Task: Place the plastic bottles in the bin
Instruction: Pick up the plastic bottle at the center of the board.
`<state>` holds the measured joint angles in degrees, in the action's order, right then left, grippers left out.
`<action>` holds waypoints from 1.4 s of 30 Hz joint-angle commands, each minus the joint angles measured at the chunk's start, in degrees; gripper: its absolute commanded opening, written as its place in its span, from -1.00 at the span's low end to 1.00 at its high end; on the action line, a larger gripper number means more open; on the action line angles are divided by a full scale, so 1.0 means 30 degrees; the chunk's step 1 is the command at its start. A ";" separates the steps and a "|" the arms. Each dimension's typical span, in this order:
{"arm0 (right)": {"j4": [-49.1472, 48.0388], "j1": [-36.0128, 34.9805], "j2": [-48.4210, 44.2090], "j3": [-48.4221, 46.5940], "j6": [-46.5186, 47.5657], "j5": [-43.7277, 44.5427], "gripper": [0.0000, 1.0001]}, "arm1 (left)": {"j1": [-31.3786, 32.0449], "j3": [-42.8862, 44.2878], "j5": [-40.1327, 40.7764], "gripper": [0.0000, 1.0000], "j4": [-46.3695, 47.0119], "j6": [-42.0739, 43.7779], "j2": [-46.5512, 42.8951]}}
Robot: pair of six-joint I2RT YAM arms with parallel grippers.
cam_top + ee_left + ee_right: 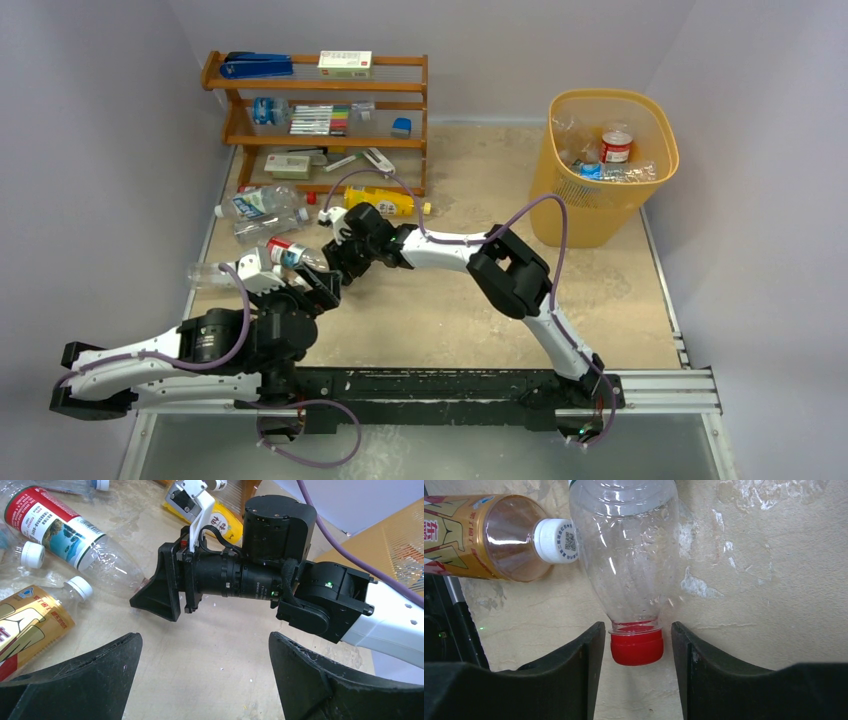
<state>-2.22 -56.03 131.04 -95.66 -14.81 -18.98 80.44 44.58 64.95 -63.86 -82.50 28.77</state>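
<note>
A clear bottle [624, 540] with a red cap [637, 649] lies on the table, cap toward my right gripper [638, 630]. The jaws stand on either side of the cap with a narrow gap on each side, open and not touching it. From above this bottle [283, 252] shows a red label, just left of the right gripper [335, 250]. An amber bottle [499, 535] with a white cap lies beside it. My left gripper [205, 637] is wide open over bare table, holding nothing. The yellow-orange bin [600, 215] stands at the far right and holds some bottles [615, 145].
More bottles lie left of centre: clear ones [260, 205] and a yellow one [385, 203] near the wooden shelf rack [320, 90] at the back. The left gripper [318, 288] sits close beside the right wrist. Grey walls close in on both sides.
</note>
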 commanded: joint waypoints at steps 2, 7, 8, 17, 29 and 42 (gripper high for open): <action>-0.0465 -0.0136 -0.0205 -0.0796 0.0014 -0.0004 -0.01 | 0.0132 0.0406 0.0382 0.97 0.0579 0.0019 0.0237; -0.0607 -0.0146 -0.0527 -0.0242 0.0023 0.0167 -0.27 | 0.0117 0.0354 0.0262 0.97 0.0734 0.0099 0.0328; -0.0571 -0.0126 -0.0637 -0.0127 0.0041 0.0214 -0.31 | 0.0110 0.0347 0.0250 0.97 0.0757 0.0091 0.0339; 0.0299 -0.0147 -0.3652 0.2390 0.0019 0.0941 -0.37 | 0.0112 0.0153 0.0178 0.97 0.1003 0.0144 0.0280; 0.1826 -0.0090 -0.9442 0.7028 -0.0174 0.3572 -0.37 | 0.0119 -0.0224 0.0132 0.97 0.1527 0.0303 0.0172; 0.4952 0.2689 -1.6118 0.8057 -0.0570 0.5292 -0.37 | 0.0108 -0.0067 0.0045 0.97 0.1832 0.0567 0.0457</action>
<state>10.11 -52.05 90.32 -70.72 -15.68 -5.13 80.44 44.14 64.55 -60.34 -81.87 29.41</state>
